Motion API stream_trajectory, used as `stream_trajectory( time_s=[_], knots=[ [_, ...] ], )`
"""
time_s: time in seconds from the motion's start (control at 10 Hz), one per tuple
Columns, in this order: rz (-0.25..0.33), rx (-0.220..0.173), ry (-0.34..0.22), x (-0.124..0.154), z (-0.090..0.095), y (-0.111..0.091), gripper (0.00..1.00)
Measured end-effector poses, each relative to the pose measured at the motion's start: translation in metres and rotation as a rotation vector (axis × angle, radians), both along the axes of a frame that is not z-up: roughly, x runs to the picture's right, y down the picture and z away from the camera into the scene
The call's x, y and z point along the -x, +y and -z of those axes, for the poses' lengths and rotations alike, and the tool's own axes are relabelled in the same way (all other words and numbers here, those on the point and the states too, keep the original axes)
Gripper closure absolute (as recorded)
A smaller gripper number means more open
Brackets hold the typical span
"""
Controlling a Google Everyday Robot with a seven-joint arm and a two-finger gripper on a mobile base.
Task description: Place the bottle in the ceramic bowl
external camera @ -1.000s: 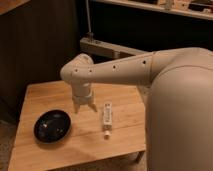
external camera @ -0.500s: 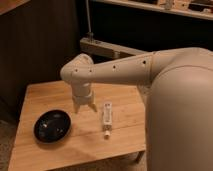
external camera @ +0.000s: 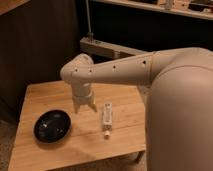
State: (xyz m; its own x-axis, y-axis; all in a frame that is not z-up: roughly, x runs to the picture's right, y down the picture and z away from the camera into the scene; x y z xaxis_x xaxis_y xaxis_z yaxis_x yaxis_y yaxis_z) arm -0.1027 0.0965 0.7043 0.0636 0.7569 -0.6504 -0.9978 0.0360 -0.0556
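Camera view shows your gripper (external camera: 85, 107) hanging fingers-down over the wooden table (external camera: 45, 95), at the end of the pale arm (external camera: 120, 72) that reaches in from the right of the picture. Its two fingers stand spread apart with nothing between them, so it is released and holding nothing.

Your bottle (external camera: 106, 118) lies flat on the table, just beside the gripper, on the side toward the right of the picture and a little nearer the camera. It is not touched. Its long axis runs from the far side of the table toward the near edge, with the small cap (external camera: 106, 134) at the near end.

Your bowl (external camera: 52, 126) sits on the other side of the gripper, toward the left of the picture and the near edge, well apart from the bottle. The gripper stands roughly between the two.

You have only the one arm, so the coming move looks like a short sidestep toward the bottle. You will likely want the fingers to close across its narrow width, not along its length. Watch that a round bottle lying on its side may roll if one finger nudges it first
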Motion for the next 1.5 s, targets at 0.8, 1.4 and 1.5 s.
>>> stream_trajectory(
  time_s=[0.8, 1.4, 1.5],
  knots=[
    [0.000, 0.000, 0.000, 0.000, 0.000, 0.000, 0.35],
    [-0.003, -0.023, -0.008, -0.006, -0.005, -0.004, 0.35],
    [-0.005, -0.038, -0.008, -0.017, -0.015, -0.010, 0.35]
  ],
)
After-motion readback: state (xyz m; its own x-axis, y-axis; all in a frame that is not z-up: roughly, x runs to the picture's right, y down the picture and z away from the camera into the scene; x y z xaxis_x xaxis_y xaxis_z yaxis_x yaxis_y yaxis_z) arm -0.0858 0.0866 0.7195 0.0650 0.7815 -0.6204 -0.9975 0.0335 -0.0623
